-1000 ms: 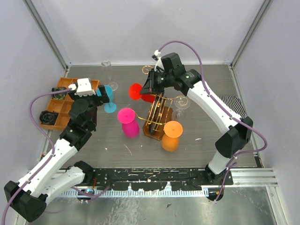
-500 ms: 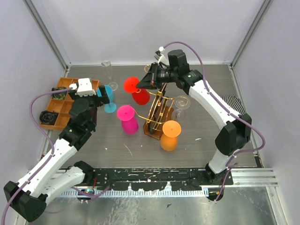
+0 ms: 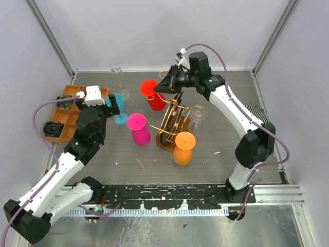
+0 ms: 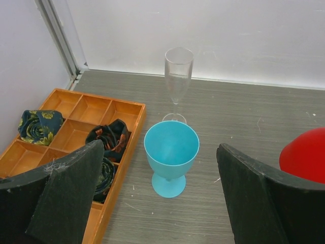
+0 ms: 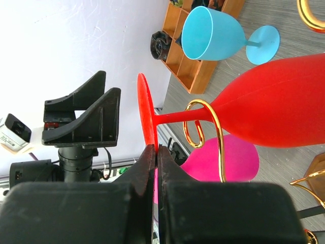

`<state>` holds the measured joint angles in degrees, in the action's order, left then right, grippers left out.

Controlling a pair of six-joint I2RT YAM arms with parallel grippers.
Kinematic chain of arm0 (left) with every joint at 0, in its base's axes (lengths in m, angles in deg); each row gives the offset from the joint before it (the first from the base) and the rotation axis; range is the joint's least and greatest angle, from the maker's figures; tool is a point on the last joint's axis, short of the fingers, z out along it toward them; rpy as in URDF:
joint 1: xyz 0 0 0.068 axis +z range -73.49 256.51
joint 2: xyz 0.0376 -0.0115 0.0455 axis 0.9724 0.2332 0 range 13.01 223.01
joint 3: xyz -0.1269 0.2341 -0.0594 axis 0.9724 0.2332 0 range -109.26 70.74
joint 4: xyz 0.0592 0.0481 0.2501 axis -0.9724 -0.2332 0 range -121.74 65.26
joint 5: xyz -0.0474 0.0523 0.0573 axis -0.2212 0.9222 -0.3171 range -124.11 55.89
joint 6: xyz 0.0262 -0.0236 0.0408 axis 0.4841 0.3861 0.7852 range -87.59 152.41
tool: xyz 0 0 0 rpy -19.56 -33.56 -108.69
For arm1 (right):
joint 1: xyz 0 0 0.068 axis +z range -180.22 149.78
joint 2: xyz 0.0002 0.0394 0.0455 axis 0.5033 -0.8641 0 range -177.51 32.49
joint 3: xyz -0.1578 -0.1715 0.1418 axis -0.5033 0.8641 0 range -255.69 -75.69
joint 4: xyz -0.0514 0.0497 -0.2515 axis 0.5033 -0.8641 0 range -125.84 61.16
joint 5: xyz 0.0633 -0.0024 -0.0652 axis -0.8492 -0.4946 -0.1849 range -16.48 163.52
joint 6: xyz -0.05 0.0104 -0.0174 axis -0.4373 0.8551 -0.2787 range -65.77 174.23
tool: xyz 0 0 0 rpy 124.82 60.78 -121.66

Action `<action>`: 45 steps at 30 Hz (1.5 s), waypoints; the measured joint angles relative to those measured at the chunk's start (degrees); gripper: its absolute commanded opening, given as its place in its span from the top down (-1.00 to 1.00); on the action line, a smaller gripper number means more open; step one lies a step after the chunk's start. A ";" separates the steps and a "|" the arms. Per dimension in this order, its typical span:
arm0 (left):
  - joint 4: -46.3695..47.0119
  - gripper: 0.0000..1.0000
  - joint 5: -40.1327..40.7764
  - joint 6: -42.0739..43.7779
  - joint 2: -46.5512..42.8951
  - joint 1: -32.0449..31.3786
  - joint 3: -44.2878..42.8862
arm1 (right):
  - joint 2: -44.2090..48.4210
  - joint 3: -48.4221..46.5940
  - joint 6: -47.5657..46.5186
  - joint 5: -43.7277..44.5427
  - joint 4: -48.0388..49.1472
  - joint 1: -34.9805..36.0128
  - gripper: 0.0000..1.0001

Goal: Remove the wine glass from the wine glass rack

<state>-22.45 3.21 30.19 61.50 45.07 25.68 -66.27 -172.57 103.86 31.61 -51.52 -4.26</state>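
Observation:
The red wine glass (image 3: 154, 99) hangs bowl-down at the back left of the wine glass rack (image 3: 172, 121), a gold wire stand on a brown base. My right gripper (image 3: 157, 88) is shut on the rim of its round foot. In the right wrist view the shut gripper (image 5: 156, 150) pinches the foot, and the red wine glass (image 5: 274, 107) has its stem crossing a curled gold hook (image 5: 203, 122); I cannot tell if they touch. My left gripper (image 4: 162, 203) is open, its fingers well apart in front of a blue goblet (image 4: 171, 152).
A pink glass (image 3: 139, 128) and an orange glass (image 3: 182, 148) hang on the rack, with a clear glass (image 3: 198, 116) on its right. A clear flute (image 3: 118, 77) stands at the back. A wooden tray (image 3: 61, 121) lies left and a striped cloth (image 3: 255, 113) right.
My right gripper has carried the red glass up and toward the back, away from the rack's middle. The rack with its pink and orange glasses shifted slightly left. The left arm has not moved.

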 measured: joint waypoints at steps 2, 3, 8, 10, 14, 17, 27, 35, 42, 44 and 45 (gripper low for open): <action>-0.63 -0.97 0.00 -0.20 -0.02 0.00 -0.66 | 0.02 0.00 -0.15 0.07 -0.07 -0.28 0.98; -1.70 -0.97 0.02 -0.61 0.00 0.00 -1.51 | 0.07 0.00 -0.37 0.07 -0.17 -0.39 0.98; -8.26 -0.97 -0.15 -3.34 0.79 0.00 -7.72 | 2.23 0.28 -2.60 0.72 -3.50 -0.59 0.98; -11.19 -0.97 -0.46 -4.85 1.75 0.00 -11.30 | 4.61 1.33 -3.39 1.14 -5.35 -0.55 0.98; -16.15 -0.98 -1.57 -7.26 3.82 0.00 -16.17 | 8.37 3.32 -3.76 0.72 -7.82 -0.59 0.98; -19.28 -0.97 -2.82 -8.96 5.25 0.00 -17.88 | 10.49 4.72 -3.58 -1.09 -7.67 -0.48 0.98; -23.61 -0.98 -7.02 -11.56 6.54 0.00 -19.12 | 13.16 6.47 -1.77 -6.97 -3.61 -0.46 0.98; -30.32 -0.97 -6.80 -13.64 10.95 0.00 -29.00 | 13.11 3.06 -0.02 -12.98 -0.44 -0.46 0.98; -38.66 -0.97 -10.21 -16.35 19.71 0.09 -45.05 | 10.67 -8.96 -11.13 -11.13 -3.74 -0.17 0.98; -40.00 -0.97 -12.31 -17.03 21.68 0.44 -48.22 | 9.38 -12.96 -17.35 -6.95 -7.15 0.33 0.98; -40.87 -0.98 -14.36 -17.62 23.10 0.90 -50.58 | 8.98 -14.29 -21.20 -3.48 -8.87 0.76 0.98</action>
<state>-63.32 -11.15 12.58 84.60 45.97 -24.89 -57.28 -186.87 82.66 28.14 -60.39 -3.50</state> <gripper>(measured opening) 0.989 0.042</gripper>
